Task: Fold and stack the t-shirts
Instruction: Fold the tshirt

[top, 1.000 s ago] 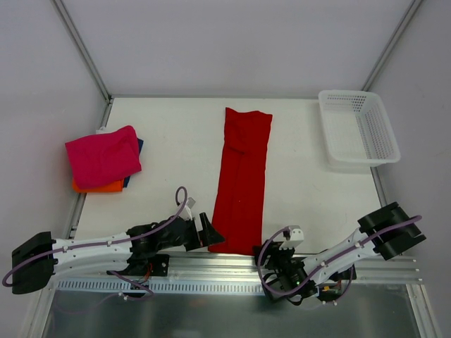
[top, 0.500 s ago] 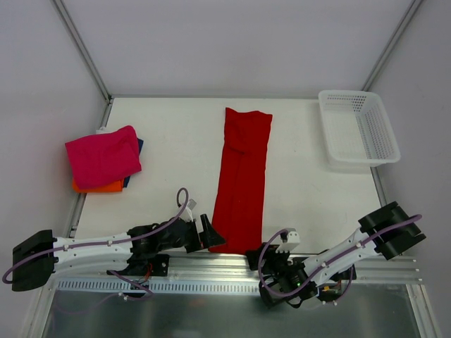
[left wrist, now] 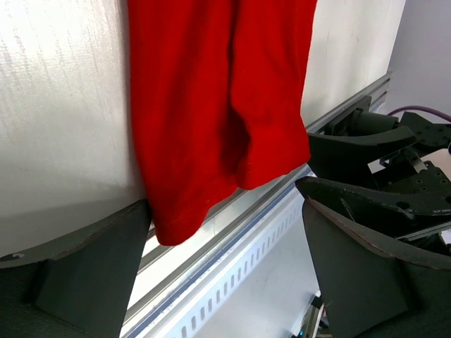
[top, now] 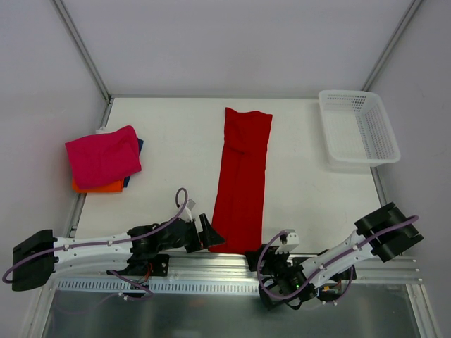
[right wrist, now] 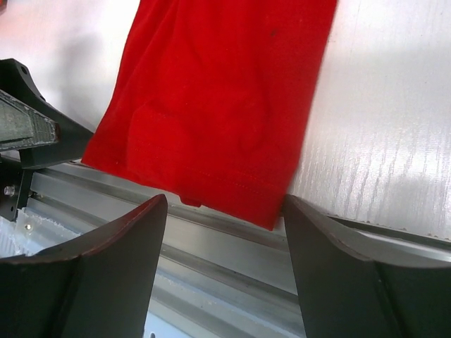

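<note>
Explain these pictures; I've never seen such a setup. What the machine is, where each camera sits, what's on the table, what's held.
Two robot arms are bolted at a table's near edge. The wide picture looks down from above and behind them; the other two come from wrist cameras, the dark wedges being each arm's fingers. A red t-shirt, folded into a long strip, lies down the middle, its near end overhanging the edge. At left is a stack of folded shirts: magenta on top, orange and blue beneath. A white mesh basket stands far right. Nothing is held: the left gripper and right gripper are open at the strip's near corners.
</note>
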Controlling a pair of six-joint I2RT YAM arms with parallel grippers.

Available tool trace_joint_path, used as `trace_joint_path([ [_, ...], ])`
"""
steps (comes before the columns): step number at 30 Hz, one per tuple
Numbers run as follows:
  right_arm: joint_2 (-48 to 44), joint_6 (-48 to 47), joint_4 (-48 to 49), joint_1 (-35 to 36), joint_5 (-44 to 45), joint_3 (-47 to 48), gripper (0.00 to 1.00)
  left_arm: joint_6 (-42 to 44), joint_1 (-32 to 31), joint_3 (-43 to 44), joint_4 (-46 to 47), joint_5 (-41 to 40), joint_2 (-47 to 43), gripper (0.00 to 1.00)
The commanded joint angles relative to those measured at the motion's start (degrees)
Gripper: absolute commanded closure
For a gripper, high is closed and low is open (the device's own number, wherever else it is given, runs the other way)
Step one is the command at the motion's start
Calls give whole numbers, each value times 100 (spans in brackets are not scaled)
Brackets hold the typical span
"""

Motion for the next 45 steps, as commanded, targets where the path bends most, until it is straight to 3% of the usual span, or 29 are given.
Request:
trace_joint_path([
  [1, 139, 1274, -138, 13, -178, -84, 29, 17, -90, -752, -781, -227, 215, 10],
  [7, 218, 1344, -313, 14, -213, -5, 40, 17, -90, -752, -631, -298, 496, 19],
  [11, 262, 1414, -323, 13, -213, -31, 42, 34, -90, -734, -368, -333, 768, 21],
  [20, 149, 1257, -357, 110, 76, 22, 27, 131, -99, -585, 81, -219, 1533, 25],
  [26, 420, 2344, -1280, 163, 235, 102, 23, 192, -99, -428, 362, -104, 2077, 26],
  [36, 658, 2873, -1289, 163, 94, -40, 22, 271, -152, -111, 679, 106, 2904, 30],
  [45, 430, 2303, -1289, 198, 516, 127, 20, 219, -231, -58, 494, 10, 2826, 32],
])
